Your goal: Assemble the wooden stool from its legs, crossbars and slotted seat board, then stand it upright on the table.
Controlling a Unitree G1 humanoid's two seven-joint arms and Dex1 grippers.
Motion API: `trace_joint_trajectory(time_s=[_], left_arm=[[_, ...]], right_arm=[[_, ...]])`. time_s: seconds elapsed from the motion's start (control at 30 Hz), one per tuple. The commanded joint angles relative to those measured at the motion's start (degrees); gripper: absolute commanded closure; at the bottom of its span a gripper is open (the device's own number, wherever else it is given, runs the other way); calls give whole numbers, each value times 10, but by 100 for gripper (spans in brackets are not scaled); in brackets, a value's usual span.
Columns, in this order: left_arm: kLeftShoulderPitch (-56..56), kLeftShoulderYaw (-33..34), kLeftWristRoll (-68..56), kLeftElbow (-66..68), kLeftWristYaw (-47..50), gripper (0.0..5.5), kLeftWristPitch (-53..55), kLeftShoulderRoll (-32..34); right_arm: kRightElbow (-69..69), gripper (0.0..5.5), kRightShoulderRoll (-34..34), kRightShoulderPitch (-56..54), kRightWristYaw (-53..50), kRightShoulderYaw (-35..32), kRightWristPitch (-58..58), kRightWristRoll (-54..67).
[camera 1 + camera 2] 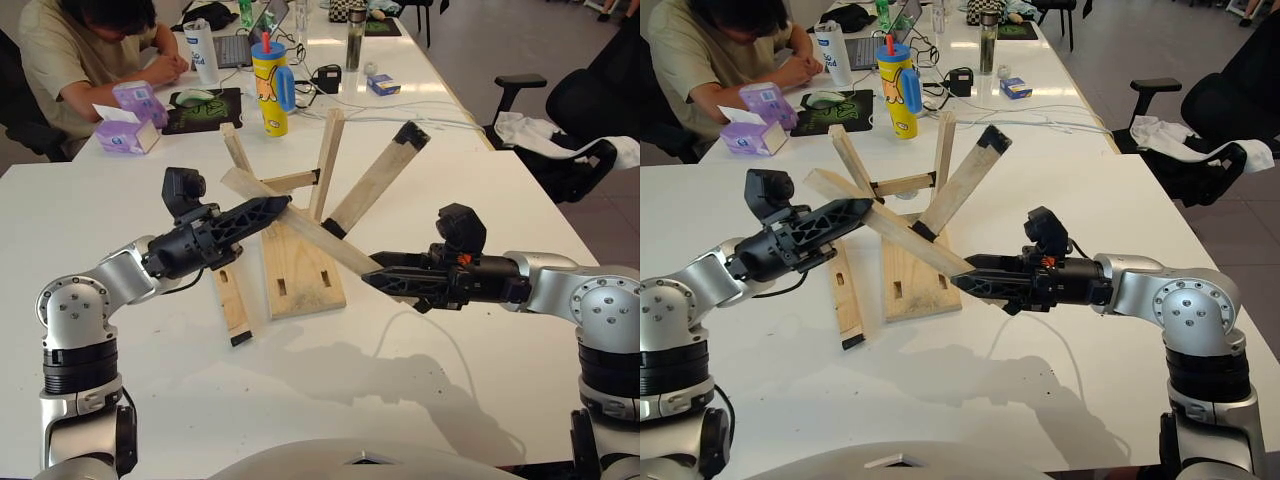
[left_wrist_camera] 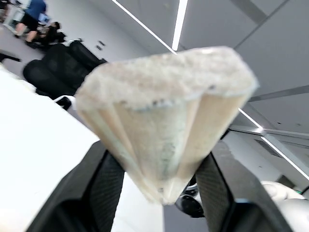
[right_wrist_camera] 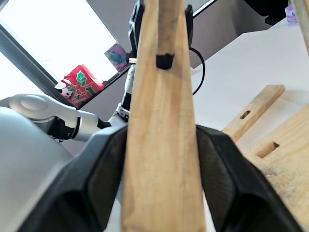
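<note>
I am pinching the leg [image 1: 315,236] at both ends, left claw [image 1: 276,208] far-left, right claw [image 1: 376,277] near-right, above the slotted seat board [image 1: 305,290].

Cannot make out any text, label or number. Faint print on the purple tissue boxes [image 1: 128,135], the yellow cup [image 1: 268,88] and the white bottle [image 1: 203,55] on the far table [image 1: 425,95], too small to read.
</note>
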Motion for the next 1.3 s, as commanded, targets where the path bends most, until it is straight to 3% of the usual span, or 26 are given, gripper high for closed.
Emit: trace_joint_trajectory(time_s=[0.03,0.13,0.27,0.47,0.93,1.3], left_arm=[[9,35,40,31,-16,345,-17,33],[11,67,75,57,-42,345,-30,70],[-16,97,113,102,-94,345,-34,138],[-105,57,171,137,-148,345,-50,185],[-99,5,276,110,-223,345,-81,168],[-51,-29,370,68,-235,345,-167,131]], right_arm=[[-12,246,-12,25,-7,5,-27,-49],[-50,246,-31,53,3,76,-137,-210],[-61,246,-94,65,28,302,-406,-580],[98,246,-34,61,-57,437,-637,-834],[292,246,63,-7,-122,425,-799,-953],[354,246,55,-27,-91,379,-827,-958]])
